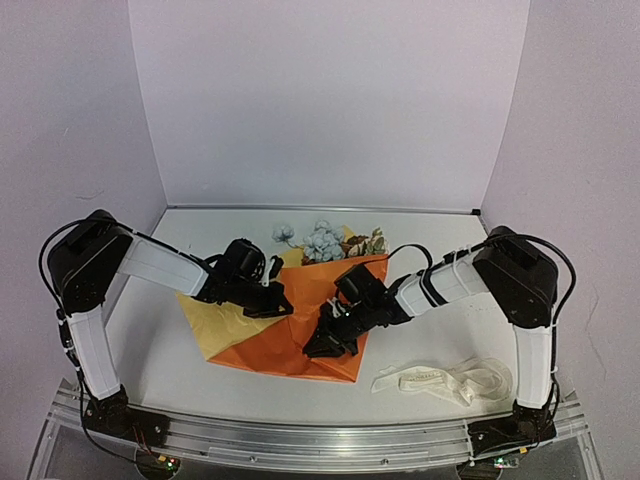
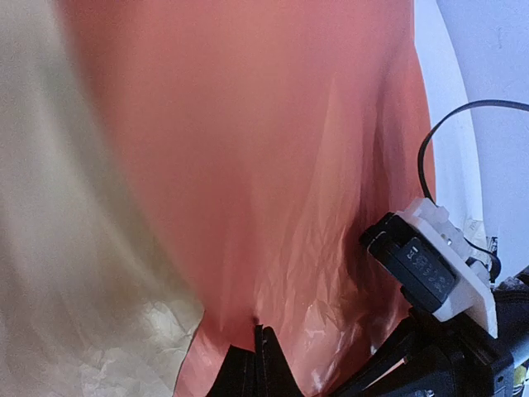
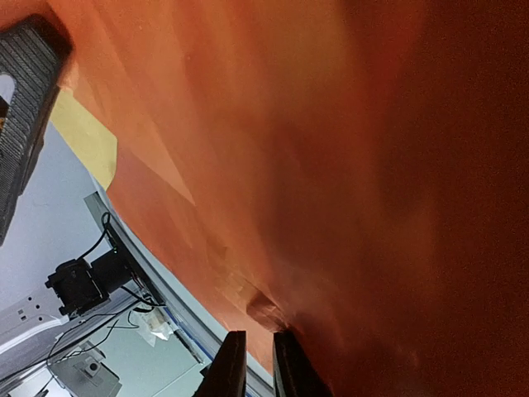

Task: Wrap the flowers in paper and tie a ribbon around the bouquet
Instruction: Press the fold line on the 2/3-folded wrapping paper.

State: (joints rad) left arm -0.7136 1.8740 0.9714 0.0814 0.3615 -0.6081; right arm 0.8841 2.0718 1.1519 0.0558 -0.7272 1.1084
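Observation:
The orange paper (image 1: 290, 345), on its pale yellow backing (image 1: 215, 322), is folded over the flowers (image 1: 322, 242), whose pale blue and cream blooms stick out at the far edge. My left gripper (image 1: 272, 300) is shut on a fold of the paper (image 2: 273, 207), fingers pressed together (image 2: 259, 331). My right gripper (image 1: 330, 345) sits at the sheet's near edge. Its jaws (image 3: 259, 335) stand a narrow gap apart, and a crumpled crease of paper (image 3: 273, 308) touches their tips. I cannot tell if that crease is pinched. The ribbon (image 1: 445, 382) lies loose at the near right.
The white wrist block of the right arm (image 2: 434, 265) is close beside the left gripper. A ridged finger of the left gripper (image 3: 25, 99) shows at the right wrist view's top left. The table's metal front rail (image 3: 149, 273) runs just below the paper's edge.

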